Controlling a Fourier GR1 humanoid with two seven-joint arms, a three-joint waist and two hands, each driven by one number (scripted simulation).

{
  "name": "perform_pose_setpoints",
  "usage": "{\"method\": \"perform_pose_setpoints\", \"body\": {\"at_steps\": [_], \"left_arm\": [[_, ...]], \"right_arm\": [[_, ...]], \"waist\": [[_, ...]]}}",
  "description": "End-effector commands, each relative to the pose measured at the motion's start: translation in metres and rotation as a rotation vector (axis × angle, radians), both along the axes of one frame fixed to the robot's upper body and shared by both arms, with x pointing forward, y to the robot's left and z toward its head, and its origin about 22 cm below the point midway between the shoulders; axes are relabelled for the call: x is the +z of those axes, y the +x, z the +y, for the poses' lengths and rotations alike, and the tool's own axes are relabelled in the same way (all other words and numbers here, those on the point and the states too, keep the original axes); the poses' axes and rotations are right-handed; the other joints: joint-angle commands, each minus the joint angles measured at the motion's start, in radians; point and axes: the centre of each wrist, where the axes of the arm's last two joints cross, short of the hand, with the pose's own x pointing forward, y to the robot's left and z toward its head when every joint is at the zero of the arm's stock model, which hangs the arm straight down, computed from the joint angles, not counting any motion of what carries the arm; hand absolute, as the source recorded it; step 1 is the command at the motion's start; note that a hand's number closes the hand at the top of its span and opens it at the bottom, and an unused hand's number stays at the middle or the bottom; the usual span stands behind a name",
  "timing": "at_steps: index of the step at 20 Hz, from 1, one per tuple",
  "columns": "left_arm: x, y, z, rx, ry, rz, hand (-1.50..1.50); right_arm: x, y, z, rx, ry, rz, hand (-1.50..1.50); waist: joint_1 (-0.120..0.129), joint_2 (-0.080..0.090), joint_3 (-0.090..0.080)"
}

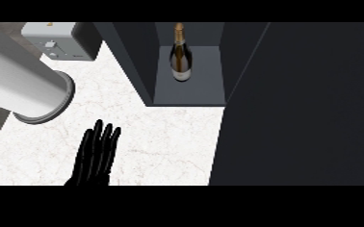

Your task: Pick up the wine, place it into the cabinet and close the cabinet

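Note:
A dark wine bottle (180,57) with a gold neck and pale label stands upright inside the open dark cabinet (188,94), on its grey shelf floor near the back. The cabinet's door (292,110) is a large dark panel that fills the right side of the view, swung out toward me. My left hand (96,156) rests open on the lower left, fingers straight and pointing up, above the white marble counter (163,144), well apart from the bottle. My right hand does not show in the view.
A big grey cylinder (32,89) lies at the left, its rimmed end facing the counter. A grey toaster (60,41) sits at the back left beside the cabinet's wall.

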Motion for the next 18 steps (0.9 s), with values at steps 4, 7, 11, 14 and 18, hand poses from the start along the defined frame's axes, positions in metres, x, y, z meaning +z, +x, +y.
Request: {"method": "perform_pose_setpoints", "body": {"at_steps": [4, 7, 11, 14, 18], "left_arm": [[-0.002, -0.003, 0.037, 0.013, -0.01, -0.026, -1.5], [0.023, 0.007, 0.063, 0.059, 0.007, -0.035, -1.5], [0.008, 0.006, 0.087, 0.099, 0.0, -0.05, -1.5], [0.024, 0.006, 0.094, 0.092, -0.018, -0.059, -1.5], [0.028, 0.015, 0.13, 0.117, -0.018, -0.056, -1.5]], "right_arm": [[-0.001, -0.02, 0.001, 0.154, 0.11, 0.127, 1.5], [-0.001, -0.03, 0.013, 0.202, 0.107, 0.15, 1.5], [0.003, -0.048, 0.033, 0.28, 0.124, 0.193, 1.5], [0.002, -0.043, 0.039, 0.37, 0.028, 0.086, 1.5], [-0.004, -0.048, 0.067, 0.433, 0.023, 0.119, 1.5]], "waist": [[0.001, 0.001, 0.0], [-0.001, 0.0, 0.0], [-0.002, -0.004, -0.002], [0.0, -0.002, -0.001], [-0.004, -0.003, -0.001]]}}
